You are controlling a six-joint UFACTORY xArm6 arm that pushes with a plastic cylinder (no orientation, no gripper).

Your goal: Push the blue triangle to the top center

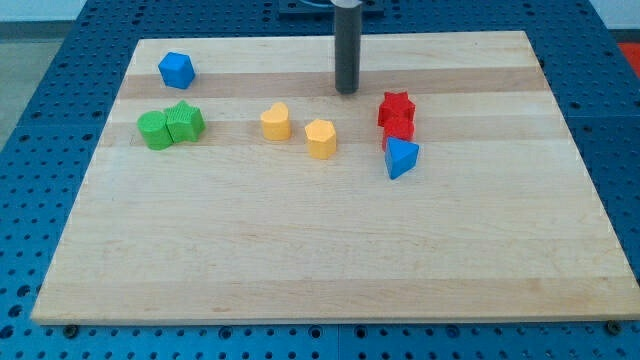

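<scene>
The blue triangle (401,158) lies right of the board's middle, touching the lower edge of a red block (398,131). A red star (396,108) sits just above that red block. My tip (346,91) is the lower end of a dark rod near the view's top centre. It stands up and to the left of the red star, apart from it, and well above the blue triangle.
A blue block (176,70) lies at the top left. Two green blocks (155,130) (185,122) touch each other at the left. Two yellow blocks (276,122) (321,138) lie left of centre. The wooden board (320,270) rests on a blue perforated table.
</scene>
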